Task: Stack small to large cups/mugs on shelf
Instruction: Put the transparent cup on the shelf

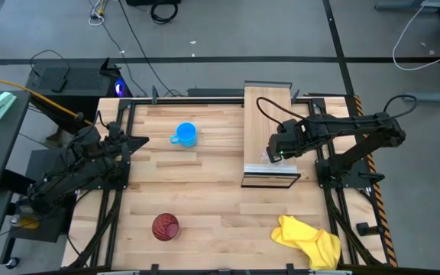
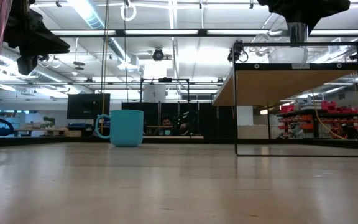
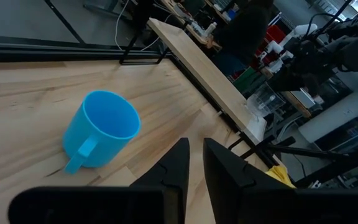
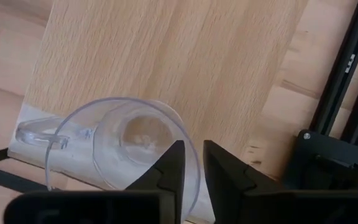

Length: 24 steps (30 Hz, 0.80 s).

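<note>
A small clear cup (image 4: 123, 143) with a handle stands upright on the near end of the light wooden shelf (image 1: 266, 114). My right gripper (image 4: 194, 165) hangs over it, pointing down, its fingers a little apart astride the cup's rim. The blue mug (image 1: 185, 134) stands on its base on the table, left of the shelf. The dark red tumbler (image 1: 165, 227) stands upright near the front edge. My left gripper (image 3: 196, 158) waits at the table's left side, level, pointing at the mug, with a narrow gap and nothing in it. My right gripper comes from above with one finger (image 4: 169, 165) inside the clear cup and one outside, the rim (image 4: 189, 152) between them on the side away from the handle. I cannot tell whether either finger touches it. The cup stands upright on the shelf.
A crumpled yellow cloth (image 1: 308, 241) lies at the near right corner. The shelf's black frame (image 2: 303, 149) stands on the table under the board. Bare wooden tabletop (image 1: 212, 191) lies between the mug, the tumbler and the shelf.
</note>
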Available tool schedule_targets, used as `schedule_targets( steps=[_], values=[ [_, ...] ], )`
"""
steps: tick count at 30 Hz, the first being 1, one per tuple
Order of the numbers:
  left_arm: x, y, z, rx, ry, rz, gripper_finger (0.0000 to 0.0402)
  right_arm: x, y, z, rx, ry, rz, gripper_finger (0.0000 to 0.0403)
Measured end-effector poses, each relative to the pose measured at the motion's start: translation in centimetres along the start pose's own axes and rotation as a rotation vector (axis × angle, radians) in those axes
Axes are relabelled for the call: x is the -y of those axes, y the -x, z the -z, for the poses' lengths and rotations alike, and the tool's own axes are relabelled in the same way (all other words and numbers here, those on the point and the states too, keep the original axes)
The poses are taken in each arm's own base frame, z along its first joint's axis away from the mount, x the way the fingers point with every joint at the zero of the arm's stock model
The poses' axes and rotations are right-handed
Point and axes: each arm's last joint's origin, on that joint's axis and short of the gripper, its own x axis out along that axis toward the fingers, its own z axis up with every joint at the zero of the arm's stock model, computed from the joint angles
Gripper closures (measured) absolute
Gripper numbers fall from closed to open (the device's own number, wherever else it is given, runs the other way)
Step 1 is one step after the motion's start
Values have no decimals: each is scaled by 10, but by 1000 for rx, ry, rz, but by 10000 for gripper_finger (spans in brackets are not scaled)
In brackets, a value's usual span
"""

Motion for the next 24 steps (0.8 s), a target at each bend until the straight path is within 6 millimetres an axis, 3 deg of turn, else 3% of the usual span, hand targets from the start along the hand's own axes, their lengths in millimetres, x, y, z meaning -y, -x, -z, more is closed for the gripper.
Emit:
schedule_targets(
  steps=[24],
  values=[
    [0,0,0,0,-12,0,352,-2,-3,-14,42,-75,-31,337]
  ],
)
